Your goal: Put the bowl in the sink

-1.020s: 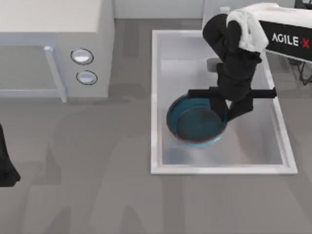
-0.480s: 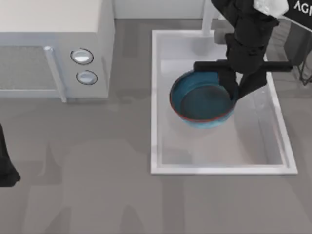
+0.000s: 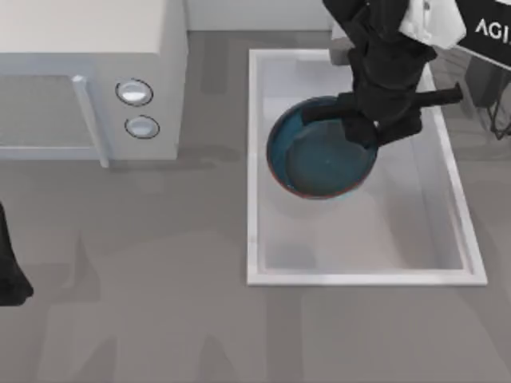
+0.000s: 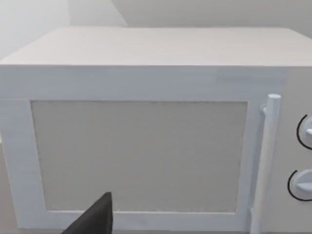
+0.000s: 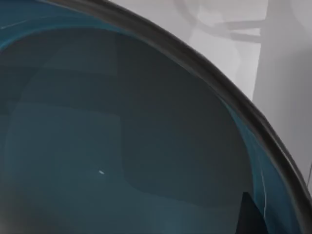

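One grey table [image 3: 160, 303]: right gripper holds bowl [image 3: 319, 159] above sink, clamped on its rim; left wrist faces microwave [image 4: 146, 122].

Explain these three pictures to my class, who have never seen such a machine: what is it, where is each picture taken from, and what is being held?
This is a rendered simulation of two robot arms at a table. One picture looks down from above; the other two come from cameras on the arms' wrists. On the table stand a white microwave and a white sink. The right claw grips the rim of a blue bowl above the sink. The right wrist camera looks into the bowl's dark inside. The left claw waits at the table's left edge, its camera facing the microwave door.
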{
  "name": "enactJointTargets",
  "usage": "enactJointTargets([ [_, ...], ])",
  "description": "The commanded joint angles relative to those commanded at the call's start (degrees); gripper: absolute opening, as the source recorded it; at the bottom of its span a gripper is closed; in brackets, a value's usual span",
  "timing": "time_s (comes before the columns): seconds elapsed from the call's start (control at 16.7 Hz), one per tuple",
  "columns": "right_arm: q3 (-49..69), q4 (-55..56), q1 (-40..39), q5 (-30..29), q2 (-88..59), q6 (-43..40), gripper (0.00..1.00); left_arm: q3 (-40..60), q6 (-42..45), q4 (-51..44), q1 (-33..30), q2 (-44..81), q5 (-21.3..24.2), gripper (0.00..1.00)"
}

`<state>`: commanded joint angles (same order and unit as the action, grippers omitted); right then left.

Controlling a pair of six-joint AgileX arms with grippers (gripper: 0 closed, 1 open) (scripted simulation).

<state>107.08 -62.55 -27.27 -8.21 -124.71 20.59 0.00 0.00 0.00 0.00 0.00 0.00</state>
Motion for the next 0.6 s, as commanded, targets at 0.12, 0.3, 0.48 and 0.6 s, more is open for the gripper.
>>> enactJointTargets([
  [0.12, -5.39, 9.07, -2.04, -4.50, 3.04, -2.20, 0.00, 0.00, 0.00, 0.00, 0.00, 0.00, 0.00, 1.00],
  [0.3, -15.42, 26.33, -5.10, -11.61, 7.81, -5.88, 0.00, 0.00, 0.00, 0.00, 0.00, 0.00, 0.00, 1.00],
  [0.48, -27.20, 46.18, -7.80, -18.29, 12.61, -9.80, 0.00, 0.00, 0.00, 0.00, 0.00, 0.00, 0.00, 1.00],
  [0.6, -35.41, 59.83, -9.15, -22.09, 15.94, -12.32, 0.00, 0.00, 0.00, 0.00, 0.00, 0.00, 0.00, 1.00],
])
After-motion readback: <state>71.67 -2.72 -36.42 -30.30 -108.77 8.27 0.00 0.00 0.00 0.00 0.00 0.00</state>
